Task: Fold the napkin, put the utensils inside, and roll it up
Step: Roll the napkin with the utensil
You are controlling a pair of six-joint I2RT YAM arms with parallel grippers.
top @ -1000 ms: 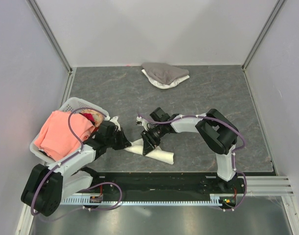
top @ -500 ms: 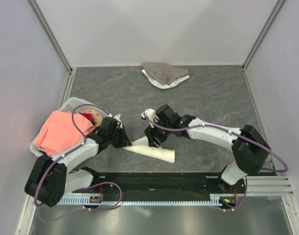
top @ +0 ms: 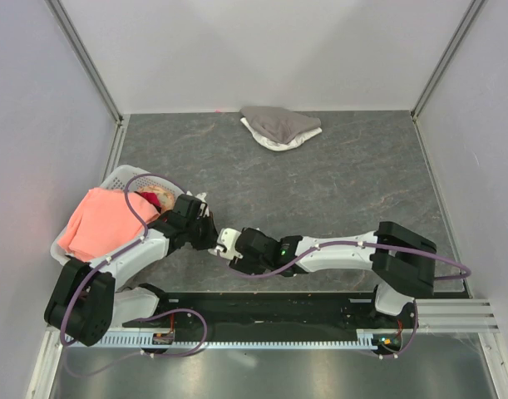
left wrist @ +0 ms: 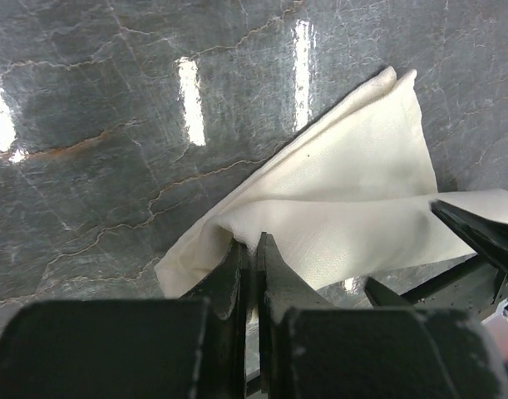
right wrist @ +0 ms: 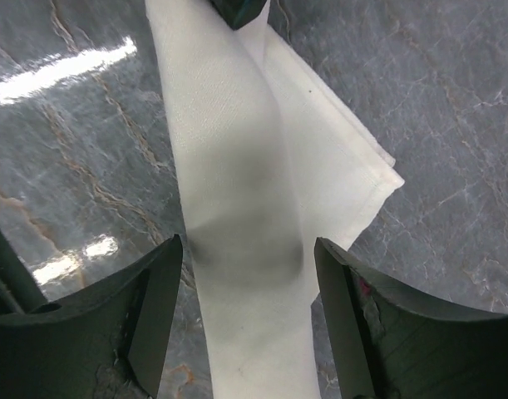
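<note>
You had bare worktop [top: 345, 183] mid and right, cloth heap [top: 278, 126] at the far edge, basket [top: 116, 177] against the left wall [top: 37, 125], right arm [top: 337, 252] lying along the near edge, right claw [right wrist: 249, 274] just beside left claw [left wrist: 252, 249].

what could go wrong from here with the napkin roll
1. The left gripper is pinched shut on one edge of the napkin; a pull from there may unwind the roll or drag it.
2. The right gripper straddles the roll with its jaws open; closing there may squash it flat.
3. A loose corner sticks out and no utensils show, so they may not be wrapped securely.
</note>
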